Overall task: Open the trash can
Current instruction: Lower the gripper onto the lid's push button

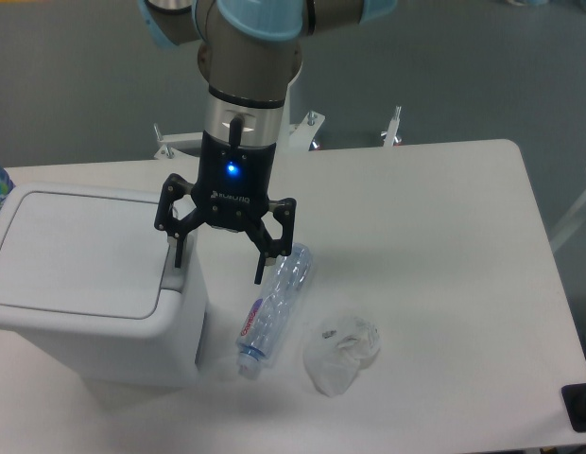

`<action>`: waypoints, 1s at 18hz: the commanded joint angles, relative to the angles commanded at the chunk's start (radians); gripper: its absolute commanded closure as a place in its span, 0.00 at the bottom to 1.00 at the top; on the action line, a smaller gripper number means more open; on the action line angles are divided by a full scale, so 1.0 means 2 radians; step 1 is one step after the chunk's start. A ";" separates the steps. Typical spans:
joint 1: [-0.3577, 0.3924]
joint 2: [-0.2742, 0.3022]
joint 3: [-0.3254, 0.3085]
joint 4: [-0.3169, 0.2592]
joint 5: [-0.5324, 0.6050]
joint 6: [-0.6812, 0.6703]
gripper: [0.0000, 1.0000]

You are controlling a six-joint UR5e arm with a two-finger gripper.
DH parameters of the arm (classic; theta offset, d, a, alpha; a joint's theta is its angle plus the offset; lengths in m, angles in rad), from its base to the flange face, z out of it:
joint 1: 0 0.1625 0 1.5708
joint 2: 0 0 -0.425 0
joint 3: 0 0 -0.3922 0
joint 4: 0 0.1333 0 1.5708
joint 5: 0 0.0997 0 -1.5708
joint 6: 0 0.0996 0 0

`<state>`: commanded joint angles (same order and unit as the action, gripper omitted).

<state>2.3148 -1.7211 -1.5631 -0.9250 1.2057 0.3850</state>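
You are looking at the trash can, which is standing upright on the white table, down and to the left of your gripper as the camera is seeing it. Its flat white lid is lying closed and is facing up. The long side of the lid is running left to right in the picture, and the grey push-button tab is sitting at the right end of it, so the can is pointing its button side toward your tool. The long side of the tab is running from far to near.

Your gripper is hanging with the fingers pointing down, and the jaws are standing wide apart, gripping nothing. A blue light is shining on its body. The left finger in the picture is lying over the far end of the grey tab; whether it is touching the tab, you cannot tell from this view. The other finger is hanging past the right side of the can, over bare table.

A clear crushed plastic bottle is lying just below and to the right of that finger, its cap end nearer the camera. A crumpled clear plastic bag is lying further right and lower.
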 joint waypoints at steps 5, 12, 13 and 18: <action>0.000 -0.002 -0.005 0.002 0.000 0.002 0.00; -0.004 -0.005 -0.007 0.002 0.005 0.002 0.00; -0.004 -0.005 -0.007 0.002 0.005 0.003 0.00; -0.004 -0.006 -0.012 0.005 0.005 0.005 0.00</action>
<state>2.3071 -1.7334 -1.5876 -0.9158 1.2165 0.3942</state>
